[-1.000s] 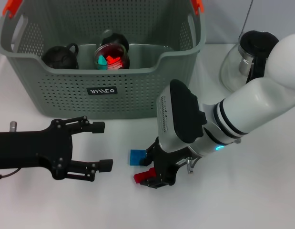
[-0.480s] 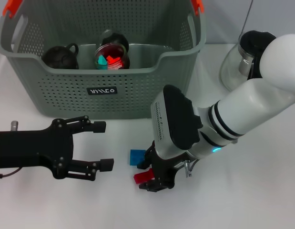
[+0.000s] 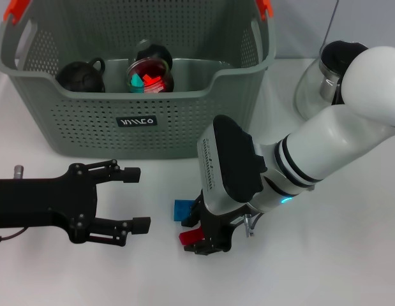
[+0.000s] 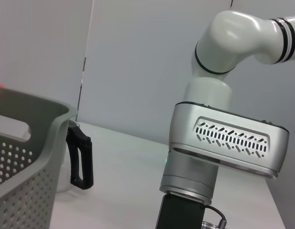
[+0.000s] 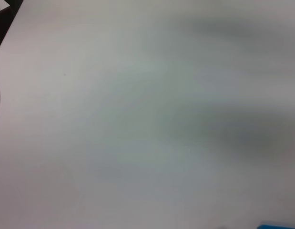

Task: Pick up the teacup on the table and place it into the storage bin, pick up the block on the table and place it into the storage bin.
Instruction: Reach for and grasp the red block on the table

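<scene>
Still low, the right gripper (image 3: 198,237) sits over the red block (image 3: 190,238) before the storage bin (image 3: 136,76), grip unclear, perhaps closing. Left gripper (image 3: 134,199) spread wide.

Storage bin (image 3: 136,95) at the rear of the table (image 3: 350,255), holding a teacup (image 3: 81,76). Glass pot (image 3: 321,83) to its right. Before the bin: left gripper (image 3: 134,199) at left, right gripper (image 3: 196,231) over two blocks (image 3: 182,210) at centre
</scene>
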`<state>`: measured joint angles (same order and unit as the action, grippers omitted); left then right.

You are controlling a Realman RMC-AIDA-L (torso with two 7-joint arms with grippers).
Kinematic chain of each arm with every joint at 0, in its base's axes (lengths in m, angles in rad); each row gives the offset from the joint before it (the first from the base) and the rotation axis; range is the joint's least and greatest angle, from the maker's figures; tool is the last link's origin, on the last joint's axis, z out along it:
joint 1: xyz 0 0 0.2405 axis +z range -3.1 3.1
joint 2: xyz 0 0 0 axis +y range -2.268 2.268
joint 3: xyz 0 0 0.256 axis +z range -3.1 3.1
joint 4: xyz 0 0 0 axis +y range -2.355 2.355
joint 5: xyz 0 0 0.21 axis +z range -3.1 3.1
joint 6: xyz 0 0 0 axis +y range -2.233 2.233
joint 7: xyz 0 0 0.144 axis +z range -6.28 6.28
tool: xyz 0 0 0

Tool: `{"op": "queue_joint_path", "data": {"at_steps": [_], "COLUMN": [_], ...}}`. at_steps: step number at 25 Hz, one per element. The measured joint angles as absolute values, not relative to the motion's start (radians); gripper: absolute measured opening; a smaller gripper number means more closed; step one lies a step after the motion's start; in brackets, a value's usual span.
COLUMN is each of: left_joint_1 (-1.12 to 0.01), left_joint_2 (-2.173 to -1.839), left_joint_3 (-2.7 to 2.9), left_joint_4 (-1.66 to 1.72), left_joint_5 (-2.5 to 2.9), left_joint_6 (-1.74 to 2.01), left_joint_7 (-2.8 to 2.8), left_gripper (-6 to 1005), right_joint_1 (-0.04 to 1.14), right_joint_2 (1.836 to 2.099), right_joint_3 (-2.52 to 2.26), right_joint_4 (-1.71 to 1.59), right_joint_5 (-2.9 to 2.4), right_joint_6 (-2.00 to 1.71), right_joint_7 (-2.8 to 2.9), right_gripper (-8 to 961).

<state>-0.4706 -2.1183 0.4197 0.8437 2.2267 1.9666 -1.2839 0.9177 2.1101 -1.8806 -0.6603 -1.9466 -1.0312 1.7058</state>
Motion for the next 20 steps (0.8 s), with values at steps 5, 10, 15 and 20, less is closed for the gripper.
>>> {"op": "queue_joint_path", "data": {"at_steps": [5, 10, 15, 20], "left_joint_1": [-0.471, -0.471, -0.471, -0.471], "left_joint_2": [-2.118, -2.118, -2.118, -2.118], "left_joint_3": [0.420, 0.420, 0.420, 0.420], "left_joint_4": [0.844, 0.844, 0.844, 0.844], "left_joint_5": [2.227, 2.227, 2.227, 2.227], "left_joint_6": [1.967, 1.967, 1.967, 1.967], "left_joint_7": [-1.286, -1.286, -1.286, -1.285], "left_gripper": [936, 936, 936, 937], "right_joint_1": [0.919, 0.919, 0.920, 0.920], "right_joint_2": [2.112, 2.112, 2.112, 2.112], "right_joint_3": [-1.885, -1.896, -1.899, -1.900], "right_joint_4": [-0.654, -0.652, -0.652, -0.655], "right_joint_5": [-1.947, -1.945, -1.946, -1.946], "right_joint_6": [-1.019, -1.008, -1.003, -1.005], "right_joint_7": [1.710, 1.715, 1.728, 1.732], "right_gripper": [356, 335, 277, 214]}}
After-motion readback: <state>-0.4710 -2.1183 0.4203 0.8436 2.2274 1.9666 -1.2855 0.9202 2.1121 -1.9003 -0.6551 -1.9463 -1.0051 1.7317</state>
